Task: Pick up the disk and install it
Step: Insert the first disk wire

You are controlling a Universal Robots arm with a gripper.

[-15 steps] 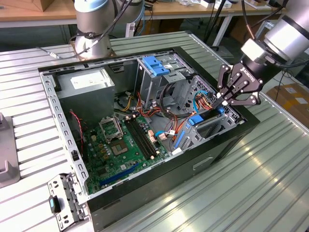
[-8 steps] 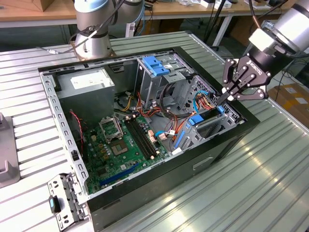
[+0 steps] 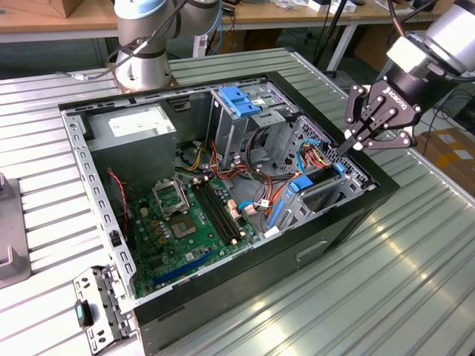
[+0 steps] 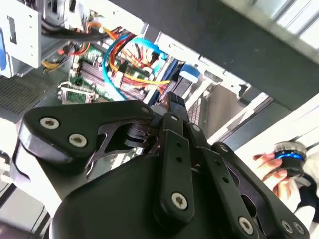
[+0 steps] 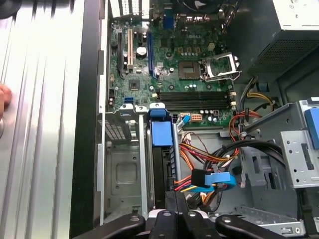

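The open black desktop computer case lies on its side on the ribbed metal table; the black linkage gripper hangs over the case's edge on the exterior view's right, its fingers drawn together to a narrow point with nothing visibly between them.

The disk, a flat dark drive in a bright blue plastic carrier frame, stands on edge in the grey metal drive bay at that same corner; in the first wrist view it lies directly ahead of the fingertips, its long axis running away from them toward the green motherboard. In the exterior view the disk sits just beside and below the fingertips; whether they touch its rear edge cannot be told. By its position the disk appears largely seated in the bay, a judgement only.

The carrier shows a blue handle at its far end; its body is dark and slim between the bay walls. Orange and blue cables crowd close beside it; a person's hand holds a controller off the table.
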